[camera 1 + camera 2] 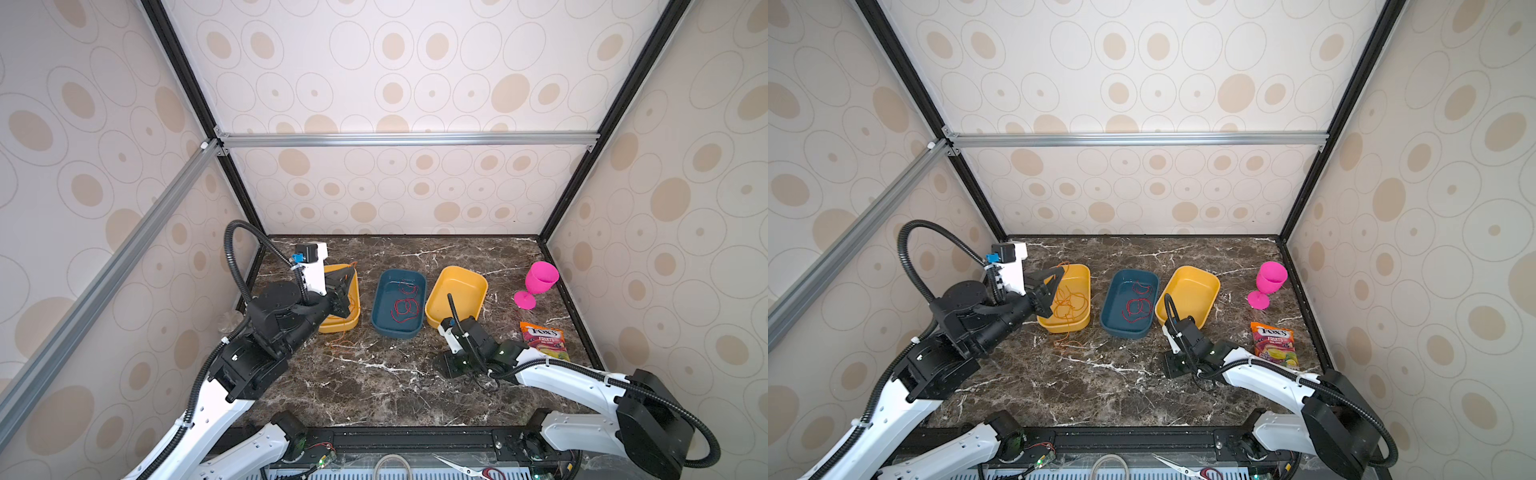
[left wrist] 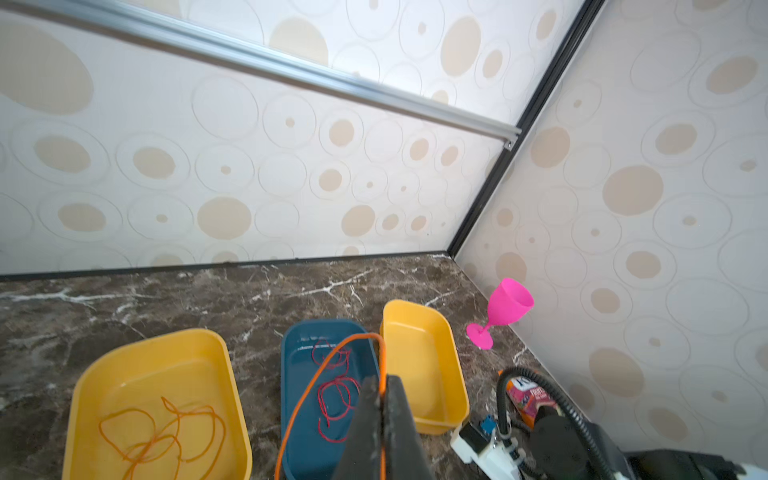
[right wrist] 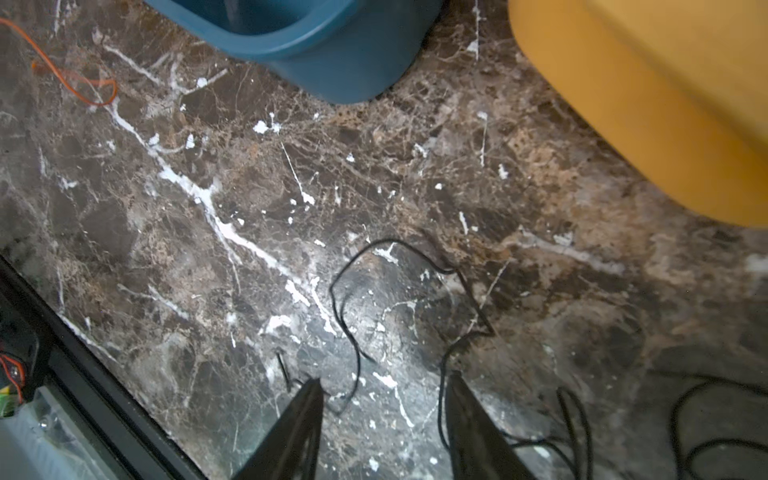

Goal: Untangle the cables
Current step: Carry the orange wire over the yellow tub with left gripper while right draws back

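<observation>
Left wrist view: the left hand (image 2: pixel 381 380) is clamped shut on the orange cable (image 2: pixel 382 358), whose loops lie in the left yellow tray (image 2: pixel 124 374). The red cable (image 2: pixel 332 380) lies in the middle blue tray (image 2: pixel 299 365). The right hand (image 3: pixel 384 384), jaws apart, hangs over the black cable (image 3: pixel 348 328) on the bench (image 3: pixel 208 166).
</observation>
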Available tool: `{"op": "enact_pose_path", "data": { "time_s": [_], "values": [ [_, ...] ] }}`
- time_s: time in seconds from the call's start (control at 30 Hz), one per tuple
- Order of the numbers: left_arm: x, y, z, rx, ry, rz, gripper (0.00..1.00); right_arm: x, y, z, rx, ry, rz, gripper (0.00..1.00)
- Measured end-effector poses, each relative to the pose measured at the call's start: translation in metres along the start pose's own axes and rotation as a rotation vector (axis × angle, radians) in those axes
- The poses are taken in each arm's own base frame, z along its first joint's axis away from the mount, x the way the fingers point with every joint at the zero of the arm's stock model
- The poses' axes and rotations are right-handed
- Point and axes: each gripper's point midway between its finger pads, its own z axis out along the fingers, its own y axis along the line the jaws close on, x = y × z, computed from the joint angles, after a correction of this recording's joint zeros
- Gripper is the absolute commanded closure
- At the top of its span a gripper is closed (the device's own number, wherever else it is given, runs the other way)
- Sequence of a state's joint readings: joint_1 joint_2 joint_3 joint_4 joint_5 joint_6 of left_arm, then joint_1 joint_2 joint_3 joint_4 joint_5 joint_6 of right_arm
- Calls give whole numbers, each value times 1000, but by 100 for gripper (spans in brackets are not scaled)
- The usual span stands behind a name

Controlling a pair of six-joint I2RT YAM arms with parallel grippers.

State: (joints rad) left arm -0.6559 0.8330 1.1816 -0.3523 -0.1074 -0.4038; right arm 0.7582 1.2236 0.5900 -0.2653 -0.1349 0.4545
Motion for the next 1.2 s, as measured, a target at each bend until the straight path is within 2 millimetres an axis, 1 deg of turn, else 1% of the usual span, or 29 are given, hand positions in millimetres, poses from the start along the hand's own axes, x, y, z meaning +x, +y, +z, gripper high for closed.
{"op": "enact_pose_path", "data": {
  "time_s": [0.07,0.13,0.23,0.3,0.4,0.5,0.57,0.63,0.7,0.77,0.83,0.87,0.93,1.0,1.1,1.2],
  "values": [
    [-17,1,0,-30,-26,14,100,0,0,0,0,0,0,44],
    [-29,2,4,-64,-38,34,100,-1,1,-2,-2,-3,-1,44],
    [-49,3,13,-113,-55,72,100,-4,3,-7,-11,-25,-3,43],
    [-63,2,23,-146,-64,104,100,-8,5,-13,-20,-49,-7,43],
    [-78,3,43,-195,-56,159,100,-14,9,-22,-32,-87,-11,43],
    [-94,8,60,-238,-56,201,100,-19,10,-29,-35,-121,-15,43],
    [-106,17,69,-270,-61,221,100,-20,9,-32,-32,-134,-16,43],
    [-115,31,76,-305,-66,229,100,-18,7,-32,-27,-136,-15,43],
    [-120,50,83,-339,-60,233,100,-15,4,-32,-20,-130,-14,43],
    [-120,72,91,-382,-45,232,100,-11,1,-32,-9,-122,-12,43],
    [-112,92,99,-403,-22,224,100,-8,-1,-33,2,-118,-11,43],
    [-102,101,103,-408,-2,216,100,-8,-3,-34,8,-123,-11,43],
    [-76,120,112,-415,53,198,100,-7,-4,-37,11,-133,-11,43],
    [-40,136,123,-410,124,170,100,-7,-6,-40,18,-145,-11,43],
    [11,151,135,-399,229,131,100,-6,-8,-41,25,-153,-11,43],
    [52,160,141,-389,295,97,100,-5,-9,-40,30,-148,-10,43]
  ]
}}
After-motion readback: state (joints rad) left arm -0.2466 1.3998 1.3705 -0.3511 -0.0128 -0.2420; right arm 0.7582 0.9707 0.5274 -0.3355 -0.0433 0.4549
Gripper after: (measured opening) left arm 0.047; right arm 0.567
